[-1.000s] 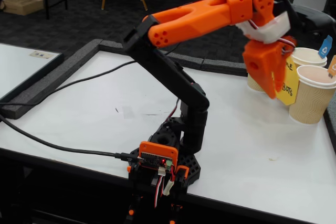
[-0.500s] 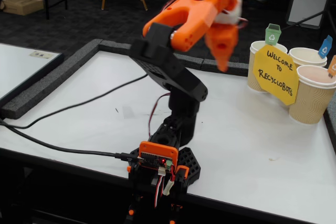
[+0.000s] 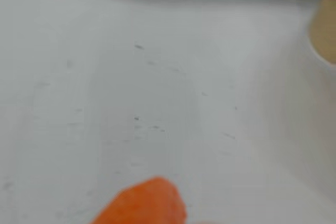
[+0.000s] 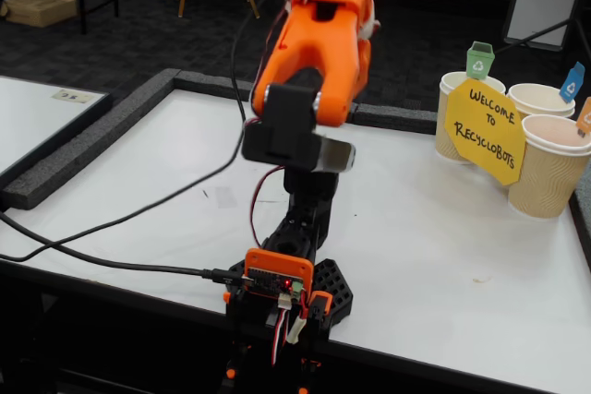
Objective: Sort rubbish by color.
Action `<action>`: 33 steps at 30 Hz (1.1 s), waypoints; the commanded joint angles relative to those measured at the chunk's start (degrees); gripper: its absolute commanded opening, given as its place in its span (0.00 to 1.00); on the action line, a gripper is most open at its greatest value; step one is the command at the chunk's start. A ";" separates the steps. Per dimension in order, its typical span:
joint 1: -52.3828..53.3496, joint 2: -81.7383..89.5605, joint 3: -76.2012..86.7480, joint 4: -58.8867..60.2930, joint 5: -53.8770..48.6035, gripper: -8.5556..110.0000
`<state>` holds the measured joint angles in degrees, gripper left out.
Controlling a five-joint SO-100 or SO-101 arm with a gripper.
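Note:
No rubbish shows in either view. In the fixed view my orange arm (image 4: 314,53) is folded high above its base (image 4: 282,283), with the wrist at the top pointing mostly down, and the fingers are hidden behind the arm. The blurred wrist view looks down on bare white table (image 3: 157,77). Only one orange fingertip (image 3: 142,203) shows, at the bottom edge, with nothing seen against it. I cannot tell whether the gripper is open or shut.
Three beige ribbed cups (image 4: 554,168) stand at the table's right edge, carrying small green (image 4: 479,59), blue (image 4: 572,82) and orange flags, behind a yellow sign (image 4: 485,131). One cup's edge (image 3: 325,30) shows in the wrist view. Black foam (image 4: 83,145) borders the table. Cables (image 4: 111,219) run left.
The arm has swung left, away from the cups, and folded back up over its base. The yellow sign, covered a second ago, is in full view.

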<state>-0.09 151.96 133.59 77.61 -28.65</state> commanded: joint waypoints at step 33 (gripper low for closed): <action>2.20 33.49 30.94 -10.11 21.97 0.08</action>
<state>1.76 182.02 165.67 67.24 -7.65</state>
